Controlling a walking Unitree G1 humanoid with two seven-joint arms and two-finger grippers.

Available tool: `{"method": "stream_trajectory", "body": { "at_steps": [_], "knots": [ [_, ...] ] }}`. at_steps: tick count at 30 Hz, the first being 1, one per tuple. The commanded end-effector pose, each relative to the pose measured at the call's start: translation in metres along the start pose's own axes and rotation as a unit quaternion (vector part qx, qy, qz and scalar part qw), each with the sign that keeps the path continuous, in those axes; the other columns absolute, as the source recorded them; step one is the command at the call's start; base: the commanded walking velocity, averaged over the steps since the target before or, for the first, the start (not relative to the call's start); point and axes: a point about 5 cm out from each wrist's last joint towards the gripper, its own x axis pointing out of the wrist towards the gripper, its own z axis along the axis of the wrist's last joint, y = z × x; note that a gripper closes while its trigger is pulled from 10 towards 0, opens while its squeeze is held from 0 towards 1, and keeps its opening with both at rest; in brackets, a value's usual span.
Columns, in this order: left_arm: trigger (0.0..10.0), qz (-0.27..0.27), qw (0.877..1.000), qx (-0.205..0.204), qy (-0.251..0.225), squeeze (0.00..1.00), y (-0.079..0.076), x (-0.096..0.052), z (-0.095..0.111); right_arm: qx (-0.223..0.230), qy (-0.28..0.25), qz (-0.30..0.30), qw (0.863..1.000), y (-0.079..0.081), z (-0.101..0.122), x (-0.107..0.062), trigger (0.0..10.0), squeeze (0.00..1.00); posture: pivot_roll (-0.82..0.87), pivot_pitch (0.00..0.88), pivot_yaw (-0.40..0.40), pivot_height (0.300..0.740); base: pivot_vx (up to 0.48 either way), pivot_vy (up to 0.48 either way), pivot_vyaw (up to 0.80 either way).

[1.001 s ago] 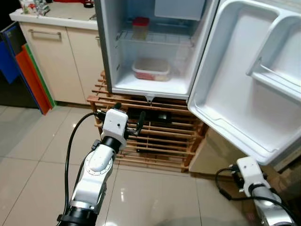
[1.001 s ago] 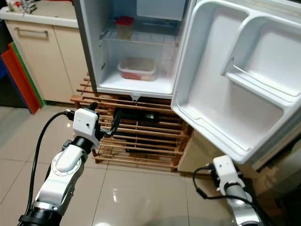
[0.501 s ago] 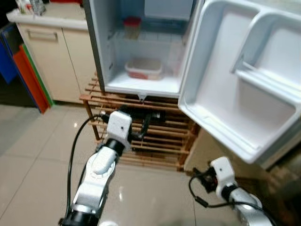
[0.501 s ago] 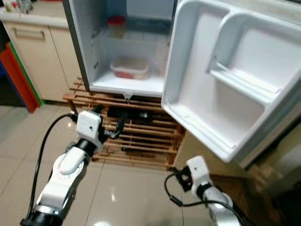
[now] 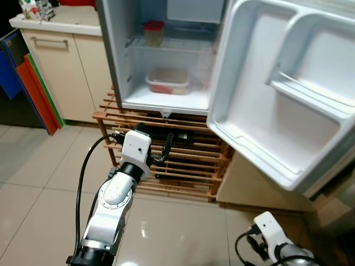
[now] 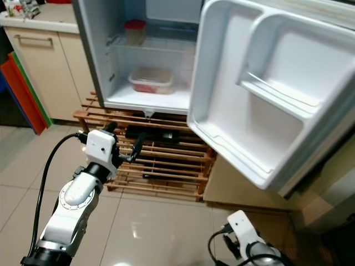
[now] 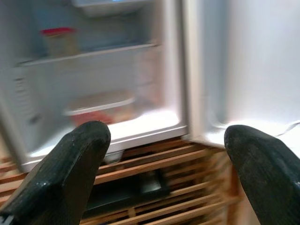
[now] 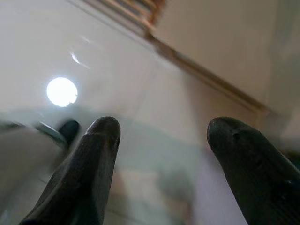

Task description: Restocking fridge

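White plastic everywhere: the fridge (image 5: 119,66) stands open on a wooden slatted rack (image 5: 188,166), its door (image 5: 277,94) swung wide to the right with bare moulded shelves. Inside, a clear tub with a red lid (image 5: 153,32) sits on the far wire shelf, and a shallow lidded container (image 5: 167,81) with something reddish in it rests on the fridge floor below. A dark flat object (image 5: 172,137) lies below the top slats of the rack, just under the fridge.

The left gripper (image 5: 152,145) is raised near the rack, below the fridge opening, fingers (image 7: 70,168) spread wide with nothing between them; its wrist view looks straight into the fridge, somewhat blurred. The right gripper (image 8: 164,164) hangs low at the near right over the glossy tiled floor (image 5: 33,183), fingers likewise spread and holding nothing.

Against half a second ago, the whole view has barely shifted, so the camera has hardly moved. The right arm (image 5: 272,233) now sits lower and nearer the bottom edge than it did then, while the left arm holds much the same pose in front of the rack.

To the left stands a cream cabinet (image 5: 61,72), with orange and blue boards (image 5: 30,83) leaning beside it.
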Motion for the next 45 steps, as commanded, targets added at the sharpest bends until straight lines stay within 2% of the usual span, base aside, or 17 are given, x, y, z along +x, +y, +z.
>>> {"method": "stream_trajectory", "body": {
  "at_steps": [1,3,11,16,17,18,19,22,23,24,25,28,29,30,32,38,45],
  "knots": [
    [10.0,-0.006,1.000,0.006,-0.021,0.00,-0.003,0.002,0.009,-0.006,0.036,-0.012,0.999,-0.004,-0.014,-0.003,10.0,0.00,0.03,0.000,-0.049,0.740,0.000,-0.480,0.00],
    [10.0,0.003,0.999,0.007,-0.037,0.00,0.000,0.000,0.014,-0.010,0.069,-0.019,0.997,-0.004,-0.028,-0.006,10.0,0.00,0.03,0.000,-0.050,0.740,0.000,-0.476,0.00],
    [10.0,0.014,0.999,0.009,-0.050,0.00,0.004,0.000,0.021,-0.005,0.099,-0.031,0.995,-0.005,-0.040,-0.009,10.0,0.00,0.05,0.000,-0.053,0.740,0.000,-0.333,0.00],
    [10.0,0.014,0.999,0.014,-0.045,0.00,0.004,-0.001,0.019,0.019,0.102,-0.115,0.988,-0.026,-0.034,-0.011,10.0,0.00,0.05,0.000,-0.044,0.740,0.000,0.000,0.00],
    [10.0,0.017,0.999,0.016,-0.044,0.00,0.005,-0.002,0.019,0.041,0.092,-0.147,0.984,-0.034,-0.028,-0.011,10.0,0.00,0.05,0.000,-0.039,0.740,0.000,0.000,0.00],
    [10.0,0.022,0.999,0.022,-0.034,0.00,0.008,-0.003,0.012,0.104,0.054,-0.220,0.969,-0.055,-0.008,-0.011,10.0,0.00,0.05,0.000,-0.034,0.740,0.000,0.000,0.00],
    [10.0,0.022,0.999,0.022,-0.034,0.00,0.008,-0.003,0.012,0.104,0.054,-0.220,0.969,-0.055,-0.008,-0.011,10.0,0.00,0.05,0.000,-0.034,0.740,0.000,0.000,0.00],
    [10.0,0.029,0.999,0.028,-0.013,0.00,0.011,-0.007,-0.001,0.161,0.012,-0.263,0.951,-0.071,0.012,-0.012,10.0,0.00,0.05,0.000,-0.032,0.740,0.000,0.000,0.00],
    [10.0,0.027,0.999,0.025,0.010,0.00,0.012,-0.013,-0.015,0.200,-0.043,-0.298,0.932,-0.100,0.032,-0.021,10.0,0.00,0.04,0.000,-0.031,0.740,0.000,0.000,0.00],
    [10.0,0.027,0.999,0.025,0.010,0.00,0.012,-0.013,-0.015,0.200,-0.043,-0.298,0.932,-0.100,0.032,-0.021,10.0,0.00,0.04,0.000,-0.031,0.740,0.000,0.000,0.00],
    [10.0,0.019,0.999,0.024,0.027,0.00,0.008,-0.016,-0.025,0.213,-0.095,-0.314,0.920,-0.117,0.055,-0.027,10.0,0.00,0.04,0.000,-0.033,0.740,0.000,0.000,0.00],
    [10.0,-0.001,0.999,0.029,0.039,0.00,0.002,-0.017,-0.034,0.219,-0.129,-0.316,0.914,-0.122,0.075,-0.027,10.0,0.00,0.04,0.000,-0.038,0.740,0.000,0.000,0.00],
    [10.0,-0.043,0.996,0.066,0.029,0.00,-0.007,-0.017,-0.038,0.222,-0.149,-0.315,0.911,-0.124,0.089,-0.027,10.0,0.00,0.04,0.000,-0.043,0.740,0.000,0.000,0.00],
    [10.0,-0.043,0.996,0.066,0.029,0.00,-0.007,-0.017,-0.038,0.222,-0.149,-0.315,0.911,-0.124,0.089,-0.027,10.0,0.00,0.04,0.000,-0.043,0.740,0.000,0.000,0.00],
    [10.0,-0.076,0.993,0.088,0.034,0.00,-0.015,-0.014,-0.048,0.235,-0.184,-0.314,0.901,-0.129,0.110,-0.030,10.0,0.00,0.03,0.000,-0.053,0.740,0.000,0.000,0.00],
    [10.0,-0.120,0.986,0.101,0.052,0.00,-0.028,-0.013,-0.067,0.288,-0.242,-0.281,0.883,-0.135,0.144,-0.033,10.0,0.00,0.02,0.000,-0.048,0.740,0.000,0.000,0.00],
    [10.0,-0.128,0.985,0.105,0.054,0.00,-0.033,-0.015,-0.075,0.300,-0.290,-0.252,0.873,-0.134,0.176,-0.037,10.0,0.00,0.02,0.000,-0.052,0.740,0.000,0.000,0.00]
  ]
}}
